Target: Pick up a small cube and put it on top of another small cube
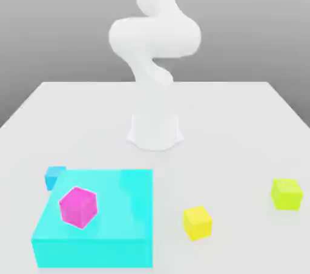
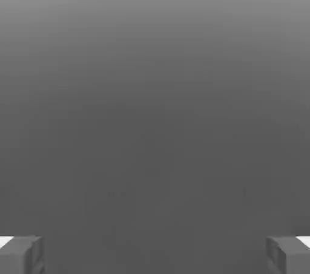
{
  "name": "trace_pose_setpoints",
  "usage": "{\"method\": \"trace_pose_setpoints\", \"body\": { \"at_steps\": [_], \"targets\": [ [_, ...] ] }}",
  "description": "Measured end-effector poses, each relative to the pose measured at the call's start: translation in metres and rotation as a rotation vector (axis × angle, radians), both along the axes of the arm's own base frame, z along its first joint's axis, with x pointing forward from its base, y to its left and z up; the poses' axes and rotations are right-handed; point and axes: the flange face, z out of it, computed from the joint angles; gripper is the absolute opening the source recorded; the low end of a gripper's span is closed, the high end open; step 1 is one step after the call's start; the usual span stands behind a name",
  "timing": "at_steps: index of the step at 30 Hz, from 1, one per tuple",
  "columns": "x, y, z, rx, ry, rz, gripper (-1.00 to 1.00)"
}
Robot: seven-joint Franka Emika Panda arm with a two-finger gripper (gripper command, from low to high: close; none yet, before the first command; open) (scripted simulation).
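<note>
Arm (image 1: 154,37): the white arm is standing on its round base at the middle of the worktop, rising and curling out past the upper edge of the exterior view.
Worktop (image 1: 242,121): a pale, flat surface is carrying every block in the scene.
Jaws: the gripper (image 2: 155,254) is showing in the hand view as two grey fingertips (image 2: 21,254) sitting at opposite edges of the picture; the jaws are standing spread wide, with nothing between them.
Hand view background: plain grey is lying beyond the fingertips.
Yellow cube (image 1: 197,222): the small pure-yellow cube is resting on the worktop near the front, just off the cyan slab's side toward the exterior view's right, apart from it.
Magenta cube (image 1: 78,207): this cube, about the same size as the yellow one, is sitting on top of the cyan slab, turned corner-on.
Cyan slab (image 1: 121,230): a broad, low block is lying at the front toward the exterior view's left.
Blue cube (image 1: 54,176): a small blue cube is sitting at the slab's far corner; whether it is touching the slab cannot be told.
Lime cube (image 1: 286,193): a yellow-green cube is resting on the worktop, well apart toward the exterior view's right.
</note>
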Motion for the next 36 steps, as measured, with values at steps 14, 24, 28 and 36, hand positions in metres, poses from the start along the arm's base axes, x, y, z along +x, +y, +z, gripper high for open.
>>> {"method": "trace_pose_setpoints", "body": {
  "at_steps": [14,24,28,36],
  "targets": [
    [0.08,0.039,-0.219,0.241,0.302,-0.431,0.0],
    [0.066,0.062,-0.374,0.362,0.497,-0.767,0.0],
    [0.045,0.073,-0.429,0.397,0.573,-0.904,0.0],
    [0.016,0.084,-0.519,0.434,0.653,-1.067,0.0]
  ]
}}
